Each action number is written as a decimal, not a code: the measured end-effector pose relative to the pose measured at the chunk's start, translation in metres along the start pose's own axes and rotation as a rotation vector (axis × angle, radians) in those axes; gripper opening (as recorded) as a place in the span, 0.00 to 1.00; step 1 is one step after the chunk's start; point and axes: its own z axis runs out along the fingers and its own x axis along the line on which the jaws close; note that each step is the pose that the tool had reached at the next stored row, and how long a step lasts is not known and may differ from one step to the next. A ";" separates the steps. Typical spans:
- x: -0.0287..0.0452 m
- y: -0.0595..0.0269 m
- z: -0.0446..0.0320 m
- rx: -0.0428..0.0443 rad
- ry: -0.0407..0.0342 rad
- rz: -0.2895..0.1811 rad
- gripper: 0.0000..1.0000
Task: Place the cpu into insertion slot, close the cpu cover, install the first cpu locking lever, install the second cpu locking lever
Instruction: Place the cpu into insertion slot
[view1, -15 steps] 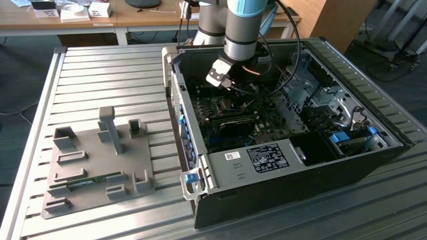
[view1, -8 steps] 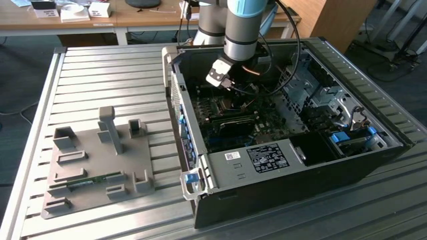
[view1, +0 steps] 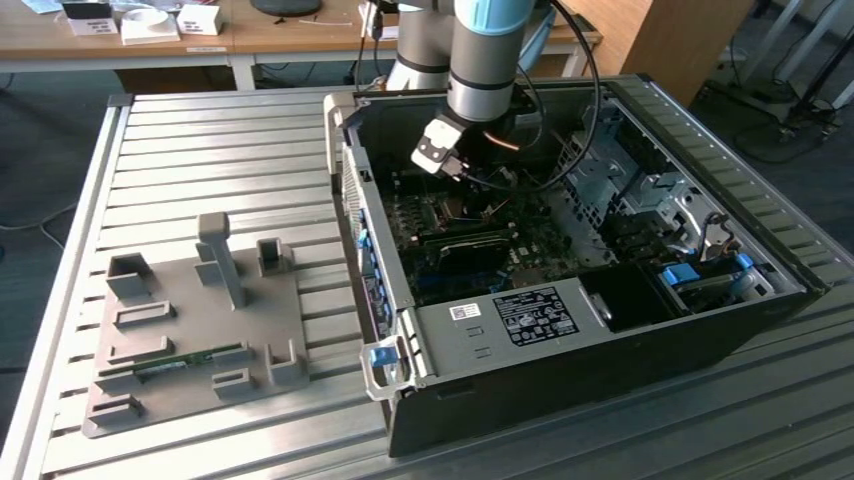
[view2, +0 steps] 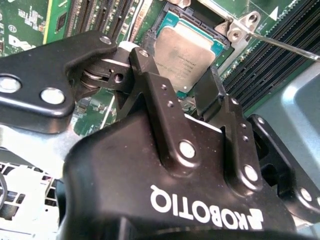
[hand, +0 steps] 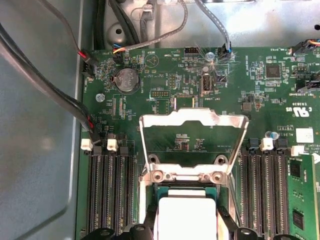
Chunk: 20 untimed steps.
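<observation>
The cpu (view2: 185, 47) (hand: 184, 217), a pale square chip with a teal edge, lies flat in the insertion slot (view2: 150, 36) on the green motherboard. My gripper (view2: 176, 70) (hand: 185, 222) (view1: 454, 175) reaches down into the open grey computer case (view1: 561, 390) and is shut on the cpu. Its black fingers (view2: 150, 85) press on two opposite edges of the chip. The cpu cover (hand: 192, 116), a silvery frame with a square opening, stands flipped up on its hinge (view2: 245, 25) beyond the slot. A thin metal locking lever (view2: 285, 46) sticks out beside the hinge.
Long black memory slots (hand: 107, 190) (hand: 262, 185) flank the socket on both sides. Cable bundles (hand: 50, 90) run along the case wall, and a coin battery (hand: 127, 80) sits on the board. A grey fixture plate (view1: 187, 320) lies on the ribbed metal table (view1: 240, 140) at the exterior view's left.
</observation>
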 end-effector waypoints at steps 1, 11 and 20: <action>0.0000 -0.0001 -0.0001 0.0001 0.0006 0.000 0.54; 0.0000 -0.0001 -0.0002 0.0015 0.0026 0.004 0.54; 0.0000 0.0001 0.0000 0.0195 0.0025 0.004 0.54</action>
